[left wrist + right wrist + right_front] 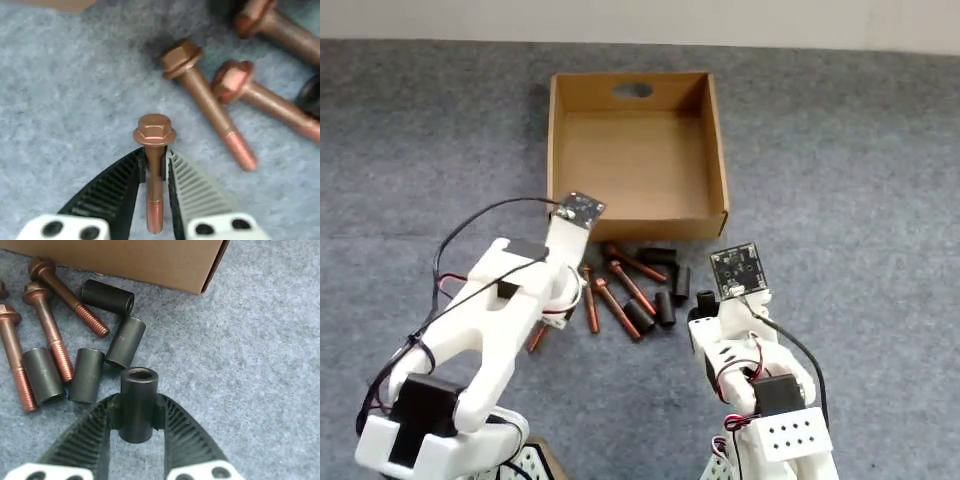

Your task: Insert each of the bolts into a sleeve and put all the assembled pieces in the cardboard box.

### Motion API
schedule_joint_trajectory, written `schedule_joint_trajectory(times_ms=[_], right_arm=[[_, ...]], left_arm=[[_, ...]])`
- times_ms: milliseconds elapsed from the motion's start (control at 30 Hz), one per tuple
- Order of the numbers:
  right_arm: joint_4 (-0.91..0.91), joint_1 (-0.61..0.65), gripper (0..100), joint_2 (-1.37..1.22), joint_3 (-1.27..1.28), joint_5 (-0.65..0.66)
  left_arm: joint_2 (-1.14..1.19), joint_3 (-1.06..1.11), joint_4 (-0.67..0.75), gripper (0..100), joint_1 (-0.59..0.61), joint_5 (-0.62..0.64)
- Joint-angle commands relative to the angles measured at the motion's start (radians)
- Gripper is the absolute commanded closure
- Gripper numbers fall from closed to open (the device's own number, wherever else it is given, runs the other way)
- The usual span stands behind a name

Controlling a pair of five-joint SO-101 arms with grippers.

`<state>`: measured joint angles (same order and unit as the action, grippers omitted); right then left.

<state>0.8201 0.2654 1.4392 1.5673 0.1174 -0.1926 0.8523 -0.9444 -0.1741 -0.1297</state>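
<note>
We've got copper-coloured hex flange bolts point(49, 330) with threaded tips and smooth black cylindrical sleeves point(125, 342) scattered on the fuzzy grey carpet point(260, 340), just in front of the plain cardboard box point(718, 150). Our left gripper point(155, 156), ribbed fingers nearly together, pinches one bolt point(154, 131) by its shank, hex head jutting past the tips. Our right gripper point(137, 407) clamps one hollow sleeve point(138, 387) across its body, bore end poking out beyond the fingers.

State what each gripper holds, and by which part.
The left gripper holds a bolt by its shank; the right gripper holds a sleeve around its middle.
</note>
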Motion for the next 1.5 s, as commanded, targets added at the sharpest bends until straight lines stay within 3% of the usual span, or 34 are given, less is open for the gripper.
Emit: schedule_joint_trajectory(times_ms=[0,300,567,733,900,1033,1133,1200,1367,1467], right_arm=[[0.004,-0.005,99.2,0.012,-0.071,-0.011],[-0.045,-0.002,99.0,0.012,-0.220,-0.011],[-0.389,0.117,99.0,0.012,-0.073,-0.011],[-0.418,0.131,99.1,0.012,-0.041,-0.012],[-0.417,0.133,99.1,0.012,-0.041,-0.043],[-0.415,0.125,99.1,0.013,-0.048,-0.167],[-0.415,0.125,99.1,0.013,-0.048,-0.175],[-0.415,0.125,99.1,0.013,-0.047,-0.175],[-0.308,0.127,99.1,0.041,-0.087,-0.178],[-0.214,0.127,99.1,0.147,-0.113,-0.180]], left_arm=[[-0.010,-0.105,-0.032,99,-0.038,0.002],[-0.010,-0.487,-0.499,99,-0.039,0.002],[-0.010,-0.584,-0.548,99,-0.035,0.002],[-0.021,-0.582,-0.546,99,-0.041,0.002],[-0.174,-0.572,-0.545,99,-0.042,0.002],[-0.395,-0.410,-0.430,99,-0.050,0.002],[-0.582,-0.216,-0.262,99,-0.051,0.017],[-0.710,-0.093,-0.140,99,-0.051,0.109],[-1.047,0.139,0.118,99,-0.051,0.479],[-1.228,0.242,0.279,99,-0.051,0.572]])
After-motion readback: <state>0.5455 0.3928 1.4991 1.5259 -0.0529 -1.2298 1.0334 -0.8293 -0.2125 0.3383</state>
